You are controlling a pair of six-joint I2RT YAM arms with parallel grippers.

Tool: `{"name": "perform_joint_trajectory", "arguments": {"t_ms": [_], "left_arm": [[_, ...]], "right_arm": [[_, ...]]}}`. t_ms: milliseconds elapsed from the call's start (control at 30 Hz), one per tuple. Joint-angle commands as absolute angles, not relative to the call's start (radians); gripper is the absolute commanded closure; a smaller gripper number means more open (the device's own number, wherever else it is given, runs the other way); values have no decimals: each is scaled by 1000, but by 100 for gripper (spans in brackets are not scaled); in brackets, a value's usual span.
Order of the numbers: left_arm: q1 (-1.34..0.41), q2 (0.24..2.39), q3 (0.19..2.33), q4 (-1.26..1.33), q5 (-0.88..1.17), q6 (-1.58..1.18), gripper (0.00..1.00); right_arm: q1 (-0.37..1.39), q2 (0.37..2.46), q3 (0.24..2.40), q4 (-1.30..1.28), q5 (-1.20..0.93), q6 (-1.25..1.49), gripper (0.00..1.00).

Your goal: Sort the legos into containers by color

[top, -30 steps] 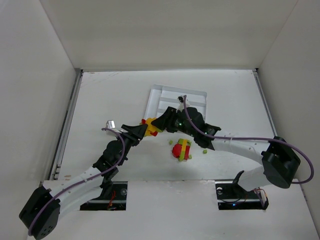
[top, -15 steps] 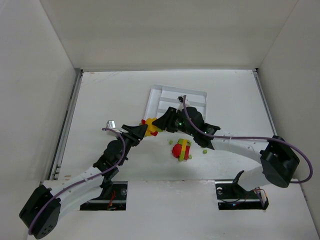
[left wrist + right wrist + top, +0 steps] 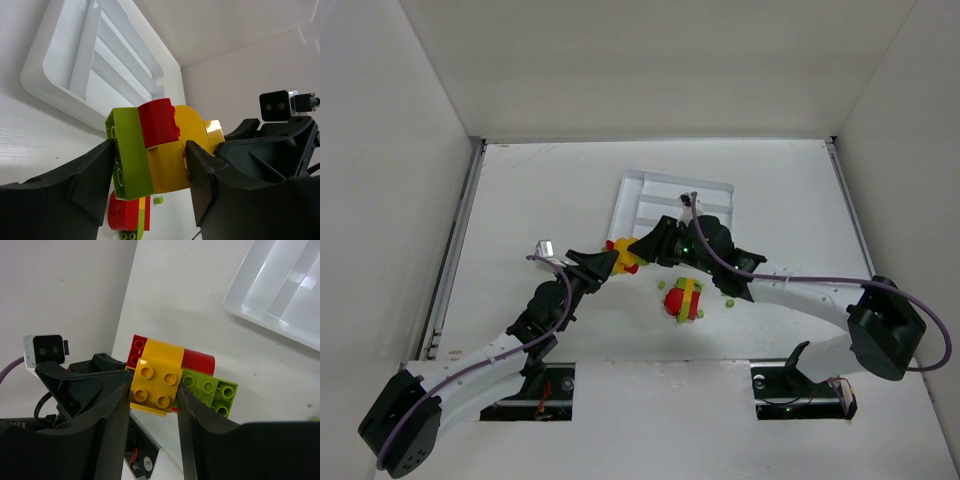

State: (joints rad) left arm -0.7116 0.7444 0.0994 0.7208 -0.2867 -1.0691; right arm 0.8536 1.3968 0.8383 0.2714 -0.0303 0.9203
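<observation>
left pincer (image 3: 150,176) and right pincer (image 3: 153,407) both clamped on one red-green-yellow clump (image 3: 623,255), held just near-left of the tray (image 3: 672,181). second clump (image 3: 683,299) on bench (image 3: 520,200), near-right of it; green studs (image 3: 728,301) scattered beside.

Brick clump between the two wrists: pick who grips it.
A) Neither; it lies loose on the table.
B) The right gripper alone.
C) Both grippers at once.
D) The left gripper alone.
C: the left gripper has its fingers against the green and yellow sides of the brick clump, and the right gripper has its fingers on either side of the clump's yellow brick.
</observation>
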Motion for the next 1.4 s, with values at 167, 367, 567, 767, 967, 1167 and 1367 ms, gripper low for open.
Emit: {"name": "perform_joint_trajectory", "arguments": {"t_ms": [167, 367, 567, 767, 967, 1167, 1367], "left_arm": [[-700, 724, 81, 779, -261, -1066, 89], [-699, 726, 81, 779, -261, -1066, 90], [-699, 729, 86, 779, -261, -1063, 90], [-699, 730, 89, 779, -261, -1062, 90], [-696, 733, 87, 779, -261, -1062, 89], [-680, 719, 87, 766, -258, -1057, 88], [-656, 684, 98, 713, -249, -1045, 88]], "right_arm": [[779, 1335, 808, 374, -29, 929, 73], [734, 1336, 788, 425, -118, 997, 73], [737, 1341, 793, 397, -86, 973, 73], [737, 1333, 798, 385, -64, 954, 73], [752, 1299, 804, 318, 1, 878, 73], [785, 1269, 808, 236, 95, 793, 73], [788, 1215, 776, 226, 124, 769, 73]]}}
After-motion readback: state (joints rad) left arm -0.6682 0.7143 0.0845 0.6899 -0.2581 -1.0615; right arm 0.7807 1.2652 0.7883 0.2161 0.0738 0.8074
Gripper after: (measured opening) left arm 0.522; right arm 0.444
